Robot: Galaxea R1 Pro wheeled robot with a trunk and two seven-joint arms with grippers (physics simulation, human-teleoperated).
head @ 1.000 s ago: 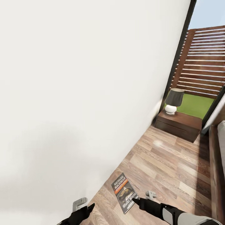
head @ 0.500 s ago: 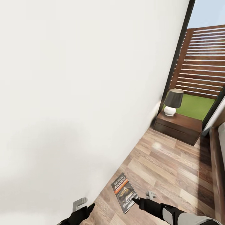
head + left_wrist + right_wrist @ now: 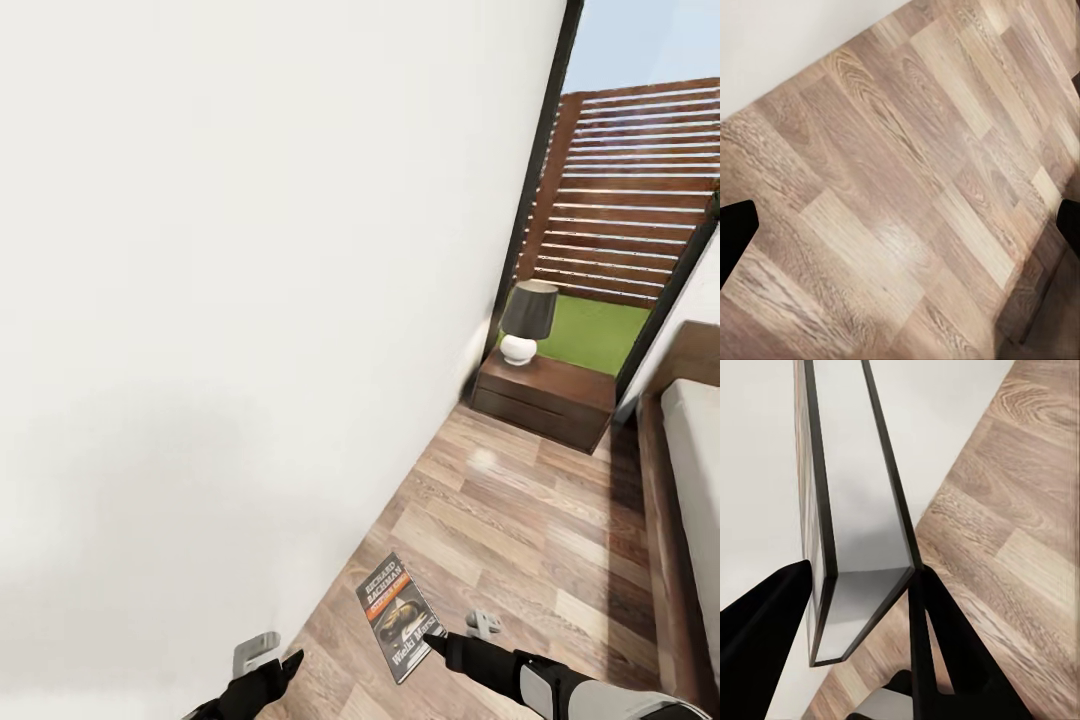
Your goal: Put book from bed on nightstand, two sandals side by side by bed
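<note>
Head view, nearest: the right gripper (image 3: 432, 640) is clamped on the book (image 3: 398, 616), held above the floor (image 3: 520, 520). The left gripper (image 3: 275, 660) hangs empty, fingers spread apart. Farther off, the nightstand (image 3: 543, 397) carries a lamp (image 3: 525, 320) beside the bed (image 3: 685, 480).

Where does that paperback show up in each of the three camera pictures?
Head view: the book is low and centre, pinched by the right gripper.
Right wrist view: its page edge, seen end-on between the dark fingers.
Left wrist view: not in it.
Shared landmark: the wood-plank floor.
</note>
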